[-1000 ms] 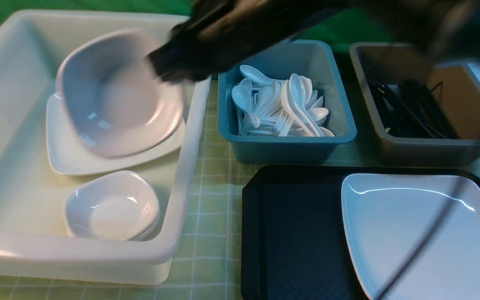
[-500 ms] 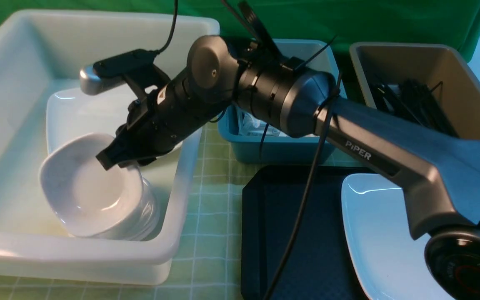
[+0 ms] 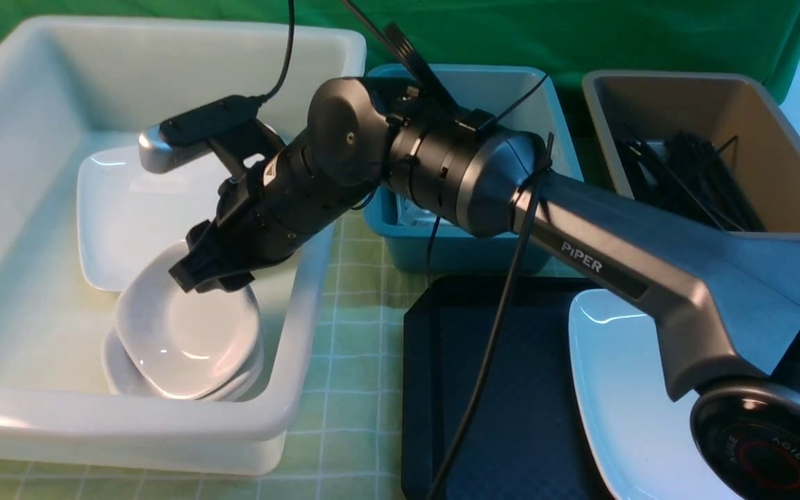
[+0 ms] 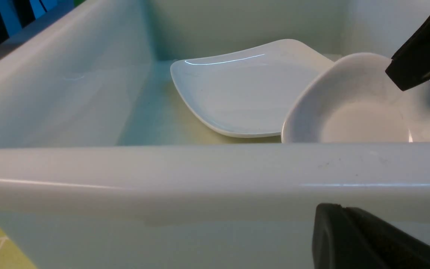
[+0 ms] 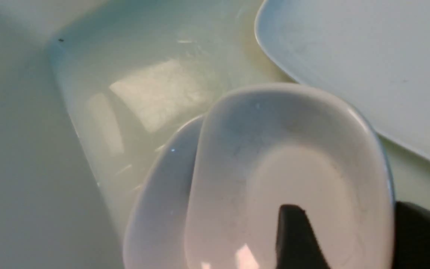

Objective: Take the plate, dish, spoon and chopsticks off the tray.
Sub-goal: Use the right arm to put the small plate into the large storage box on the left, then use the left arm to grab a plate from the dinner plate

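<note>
Now has the right gripper (image 3: pixel 209 267) open around the rim of the dish — nested on another dish (image 3: pixel 114 364) inside the white bin (image 3: pixel 129 427). Looks glossy, slippery, brittle (so gently). Leaves the plate (image 3: pixel 622 403) on the tray (image 3: pixel 483 389). The left gripper (image 4: pixel 349 239) is shut on nothing.

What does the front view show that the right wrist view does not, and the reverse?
Only the front view: the black tray with the plate on it, a teal bin, and a brown bin holding black chopsticks. Only the right wrist view: how the right gripper straddles the rim of the top dish, one finger inside the bowl, one outside. Both: that dish sitting askew on a lower dish, a second flat plate beside them, and the white tub around all three.
</note>
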